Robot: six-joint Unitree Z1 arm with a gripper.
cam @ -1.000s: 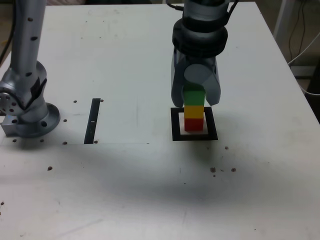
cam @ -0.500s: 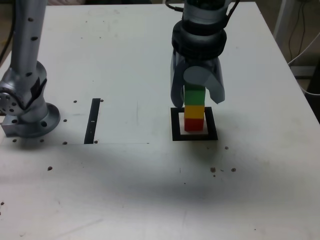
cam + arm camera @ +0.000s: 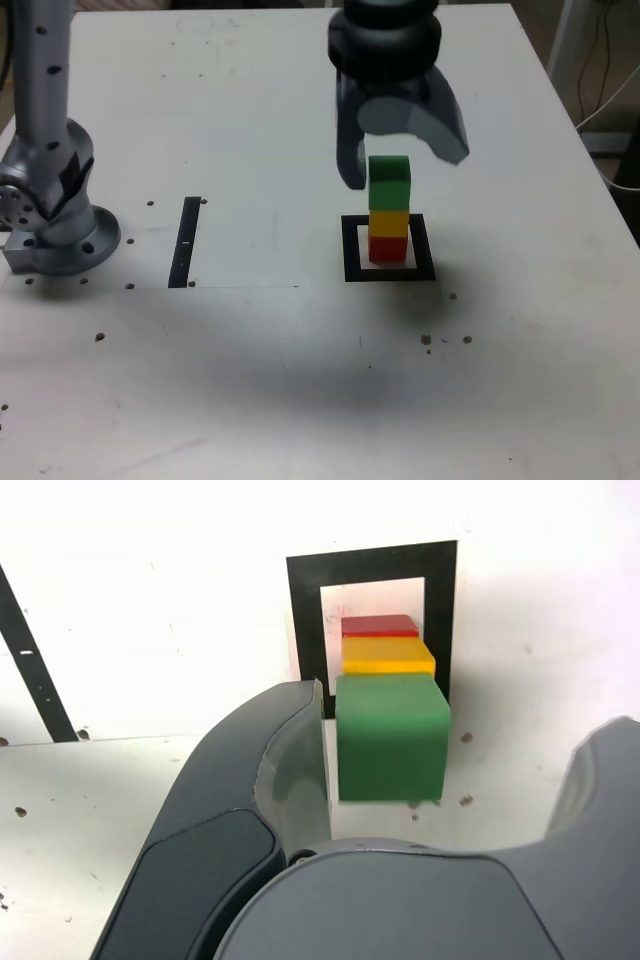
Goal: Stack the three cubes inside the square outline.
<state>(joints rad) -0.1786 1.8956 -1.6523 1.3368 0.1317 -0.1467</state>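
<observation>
The three cubes stand in one upright stack: red cube (image 3: pixel 388 247) at the bottom, yellow cube (image 3: pixel 389 221) in the middle, green cube (image 3: pixel 389 182) on top. The stack rests inside the square outline (image 3: pixel 351 250). My gripper (image 3: pixel 403 168) hangs just above and around the green cube, open, with one finger on each side, the left one very close to the cube and a clear gap on the right. In the wrist view the green cube (image 3: pixel 390 735), yellow cube (image 3: pixel 388 658) and red cube (image 3: pixel 380 626) line up over the square outline (image 3: pixel 303 620), between the spread fingers (image 3: pixel 260 780).
A narrow black strip (image 3: pixel 186 242) lies on the white table towards the exterior view's left. The arm's grey base (image 3: pixel 55 215) stands at the far left. The table's edge (image 3: pixel 600 190) runs along the right, with cables beyond it.
The gripper has opened and let go of the green cube. It has risen a little, and the stack stays standing inside the outline.
</observation>
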